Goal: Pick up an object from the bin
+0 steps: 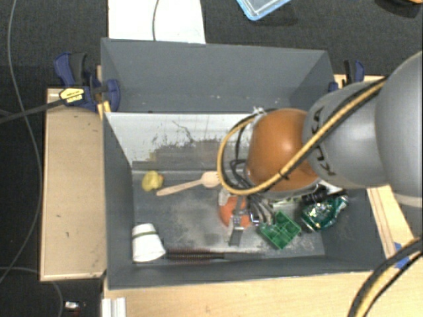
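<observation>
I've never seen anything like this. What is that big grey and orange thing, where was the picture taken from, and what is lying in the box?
The camera looks down from above into a grey metal bin. The big grey shape coming in from the right is a robot arm. The orange dome is a cover on its wrist. Its gripper is low over the bin's floor, next to a small orange-red thing. I cannot tell whether it holds anything. Also in the bin are two green things, a wooden spoon, a yellow lump, a white cup and a dark stick.
</observation>
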Controlling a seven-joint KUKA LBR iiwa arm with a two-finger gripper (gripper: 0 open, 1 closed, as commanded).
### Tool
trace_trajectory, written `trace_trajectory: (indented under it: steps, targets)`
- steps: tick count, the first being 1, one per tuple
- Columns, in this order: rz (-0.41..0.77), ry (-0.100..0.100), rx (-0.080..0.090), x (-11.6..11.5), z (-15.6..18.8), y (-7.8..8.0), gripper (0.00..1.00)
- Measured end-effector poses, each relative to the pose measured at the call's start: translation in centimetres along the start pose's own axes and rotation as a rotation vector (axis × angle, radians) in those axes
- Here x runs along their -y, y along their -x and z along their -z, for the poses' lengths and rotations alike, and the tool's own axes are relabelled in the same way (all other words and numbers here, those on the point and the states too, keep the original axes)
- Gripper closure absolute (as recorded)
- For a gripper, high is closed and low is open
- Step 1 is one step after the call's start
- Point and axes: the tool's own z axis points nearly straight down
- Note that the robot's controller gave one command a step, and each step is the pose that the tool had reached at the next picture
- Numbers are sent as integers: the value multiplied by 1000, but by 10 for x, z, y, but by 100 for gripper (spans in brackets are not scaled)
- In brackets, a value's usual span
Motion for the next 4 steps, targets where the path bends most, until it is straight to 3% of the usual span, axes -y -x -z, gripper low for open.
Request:
trace_trajectory:
  steps: [1, 2, 3, 4]
  targets:
    - [76, 2, 5, 59, -16, 15, 0]
    - [85, 3, 3, 82, -4, 52, 0]
    - [193, 4, 11, 81, -25, 31, 100]
    - [191, 4, 11, 81, -25, 31, 100]
